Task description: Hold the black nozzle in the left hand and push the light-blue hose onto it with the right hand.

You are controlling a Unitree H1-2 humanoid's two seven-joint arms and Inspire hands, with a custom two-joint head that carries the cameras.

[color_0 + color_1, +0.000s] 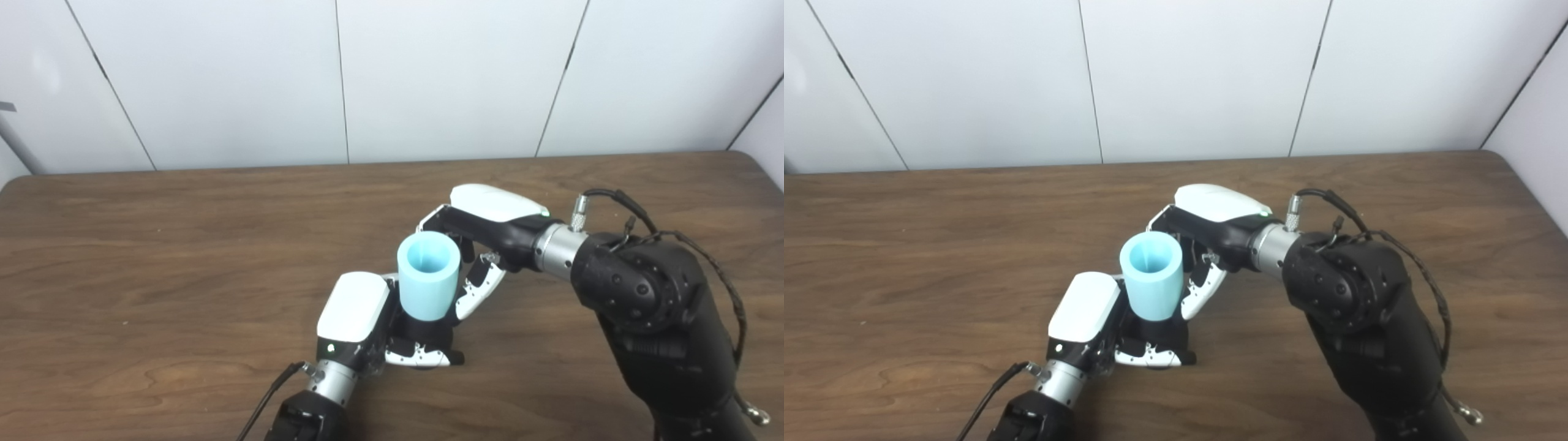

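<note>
Near the middle of the wooden table I've got both hands bunched together. My left hand is wrapped around the black nozzle, fingers curled on it low down. The light-blue hose stands upright on top of the nozzle, open end facing up. My right hand reaches in from behind it with fingers around the hose's far side, though I can't tell how tight that grip is.

Light-blue hose upright, seemingly atop black nozzle
</note>
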